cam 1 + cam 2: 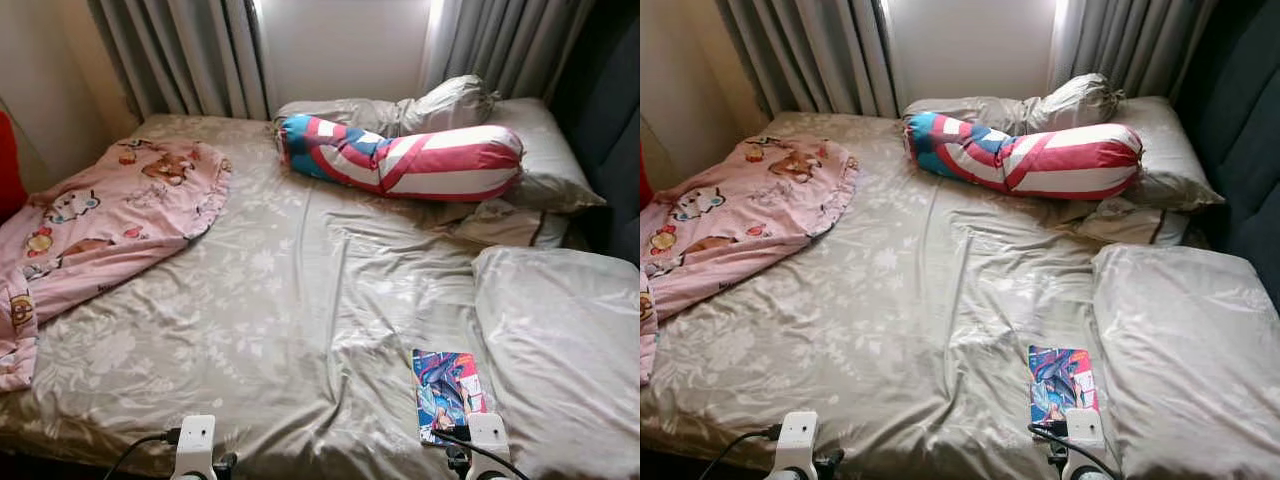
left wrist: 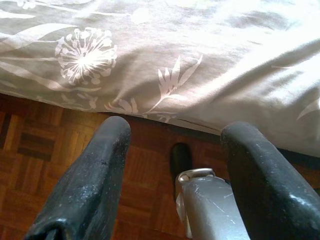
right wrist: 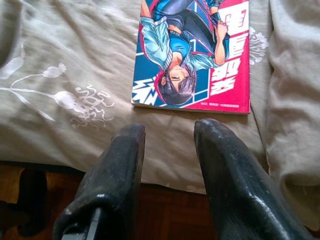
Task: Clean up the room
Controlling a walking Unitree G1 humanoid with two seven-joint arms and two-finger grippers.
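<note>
**Bed edge, both grippers empty**

While the right gripper (image 3: pixel 167 132) hangs at the bed's (image 1: pixel 280 330) near edge, fingers parted and holding nothing, the comic book (image 1: pixel 448 393) lies flat just beyond it, beside a grey pillow (image 1: pixel 565 350). Left gripper (image 2: pixel 175 132): fingers wide apart, empty, over parquet floor (image 2: pixel 45 165). Pink blanket (image 1: pixel 100 225) lies far left; striped bolster (image 1: pixel 405 157) by the curtains (image 1: pixel 185 50).
</note>
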